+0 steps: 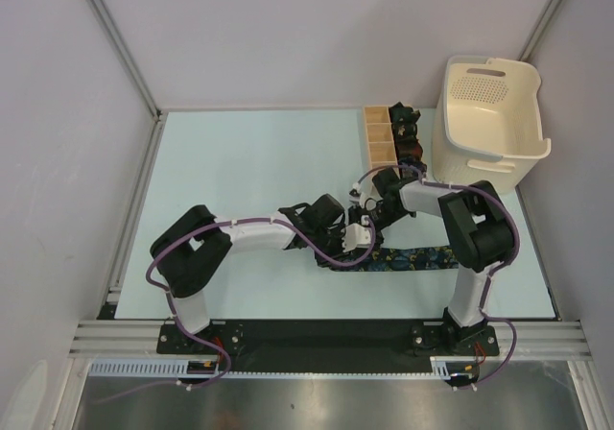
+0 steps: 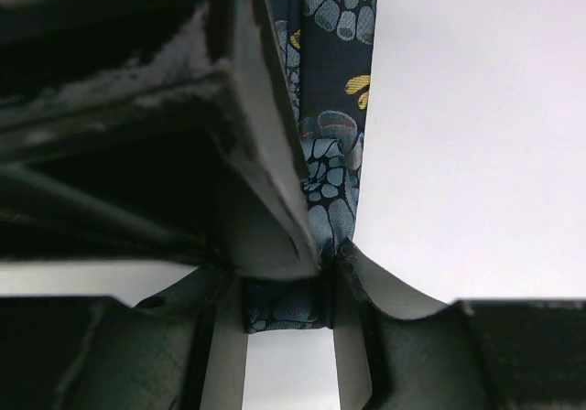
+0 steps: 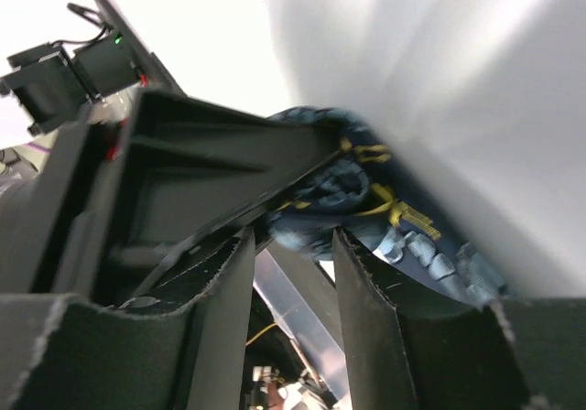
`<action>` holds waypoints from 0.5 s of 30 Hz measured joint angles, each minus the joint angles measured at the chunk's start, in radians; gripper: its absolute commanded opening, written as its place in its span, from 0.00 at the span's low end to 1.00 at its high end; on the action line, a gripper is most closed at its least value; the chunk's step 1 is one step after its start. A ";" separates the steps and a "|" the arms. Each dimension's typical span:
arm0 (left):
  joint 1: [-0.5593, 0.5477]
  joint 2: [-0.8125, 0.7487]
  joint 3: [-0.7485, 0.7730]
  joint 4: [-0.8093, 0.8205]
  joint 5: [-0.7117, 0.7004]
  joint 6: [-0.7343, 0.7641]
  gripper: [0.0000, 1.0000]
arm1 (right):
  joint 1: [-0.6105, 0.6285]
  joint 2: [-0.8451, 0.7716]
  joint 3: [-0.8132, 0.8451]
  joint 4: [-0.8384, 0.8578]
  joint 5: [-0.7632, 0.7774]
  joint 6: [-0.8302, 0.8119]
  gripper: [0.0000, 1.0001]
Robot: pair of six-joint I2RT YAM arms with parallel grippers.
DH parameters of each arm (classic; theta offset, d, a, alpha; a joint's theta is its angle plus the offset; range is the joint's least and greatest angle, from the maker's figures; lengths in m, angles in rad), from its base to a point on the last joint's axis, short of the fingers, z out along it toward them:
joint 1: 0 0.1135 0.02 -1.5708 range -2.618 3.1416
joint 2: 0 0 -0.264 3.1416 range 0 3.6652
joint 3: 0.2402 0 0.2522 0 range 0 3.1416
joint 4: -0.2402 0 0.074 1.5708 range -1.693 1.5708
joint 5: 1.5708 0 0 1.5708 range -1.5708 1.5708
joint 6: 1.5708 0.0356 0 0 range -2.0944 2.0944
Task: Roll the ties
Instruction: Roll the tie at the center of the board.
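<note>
The left tool (image 2: 286, 293) is clamped on a folded part of the navy floral tie (image 2: 331, 145). The right tool (image 3: 293, 245), close against it, has its fingers apart, with the tie's bunched end just past their tips. The rest of the tie lies flat along the near side of the worktop (image 1: 249, 161).

Arms bent inward, wrists near touching; L gripper (image 2: 284, 286) pinched, R gripper (image 3: 293, 243) parted.

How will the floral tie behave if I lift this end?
Probably floppy: the tie creases softly where the left tool pinches it, so the flat length on the table would likely drag and drape. It looks thin and light, and its smooth weave may slip.
</note>
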 measured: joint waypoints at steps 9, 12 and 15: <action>-0.002 0.000 0.000 0.001 -0.010 0.000 0.50 | -0.014 0.037 -0.019 0.040 -0.008 0.025 0.00; -0.002 0.000 0.000 0.004 -0.012 0.000 0.69 | -0.027 0.041 -0.026 0.031 -0.005 0.004 0.00; -0.003 -0.004 0.000 0.003 -0.012 -0.007 0.76 | -0.058 0.046 -0.032 0.013 -0.002 -0.021 0.00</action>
